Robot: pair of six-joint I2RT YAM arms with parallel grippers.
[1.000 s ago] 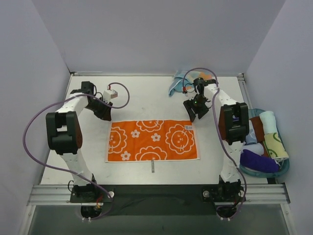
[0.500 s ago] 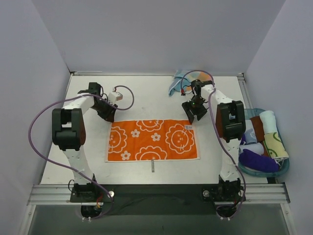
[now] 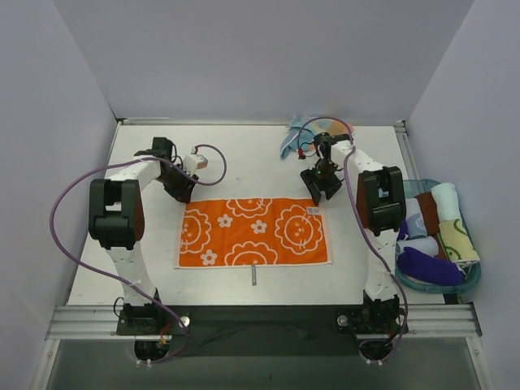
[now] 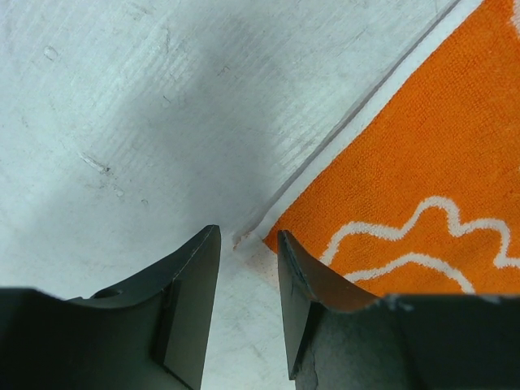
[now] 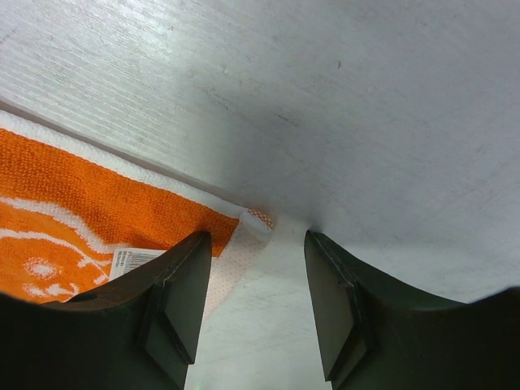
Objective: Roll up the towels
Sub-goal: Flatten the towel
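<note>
At both far corners of the orange towel point(image 3: 253, 233): two pairs of fingers, parted, holding nothing.

Left fingers point(image 4: 191, 284): my left gripper point(image 4: 246, 244) stands part open, low over the table point(image 4: 122, 97), with the towel's white-hemmed far-left corner lying in the gap, pinched by neither pad. Right gripper point(image 5: 254, 244): likewise part open, astride the far-right corner, its white label point(image 5: 134, 258) just beside one finger. Orange towel: spread flat, white flower prints up, mid-table between my two arms. Second towel point(image 3: 291, 145): light blue, crumpled at the far edge, beyond the right gripper. Basket point(image 3: 475, 280): at the table's right side, rolled cloths inside, among them a purple roll point(image 3: 429, 266).
</note>
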